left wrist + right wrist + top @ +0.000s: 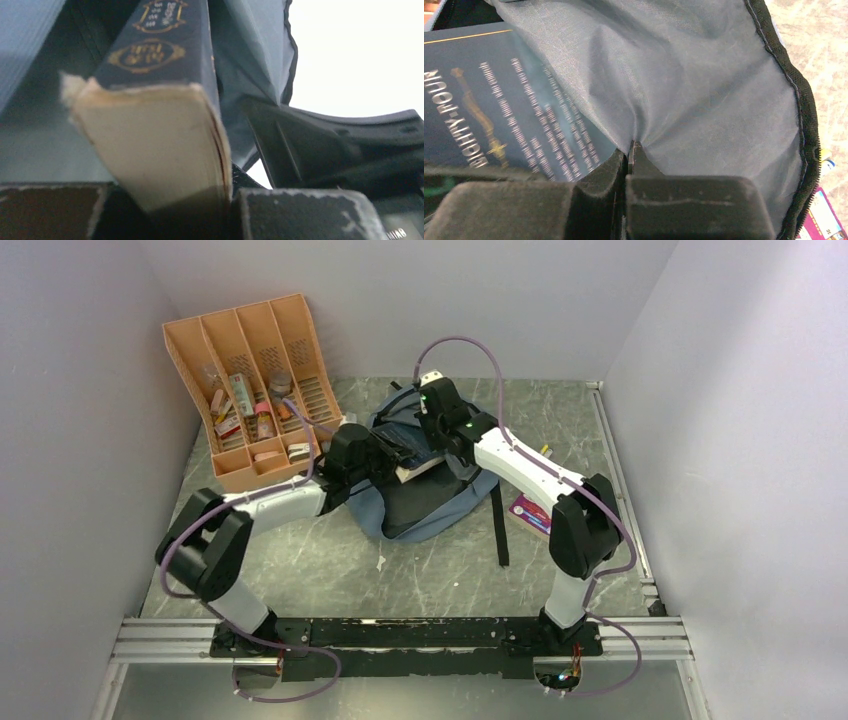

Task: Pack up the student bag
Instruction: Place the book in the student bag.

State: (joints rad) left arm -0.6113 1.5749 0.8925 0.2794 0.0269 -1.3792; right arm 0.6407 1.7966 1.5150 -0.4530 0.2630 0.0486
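Note:
The student bag (425, 508), grey-blue, lies at the table's middle with its mouth held open. My left gripper (170, 210) is shut on a dark navy book (150, 130) with gold spine ornaments and cream page edges. The book (420, 472) is tilted, its far end inside the bag's opening. My right gripper (630, 150) is shut on a pinch of the bag's fabric (694, 85), lifting the flap above the book's cover (479, 115). In the top view the left gripper (385, 462) and right gripper (440, 428) meet over the bag's upper part.
An orange divided organizer (255, 380) with several small items stands at the back left. A pink-purple booklet (530, 512) lies right of the bag, beside a black strap (497, 525). Walls close in on the left, back and right.

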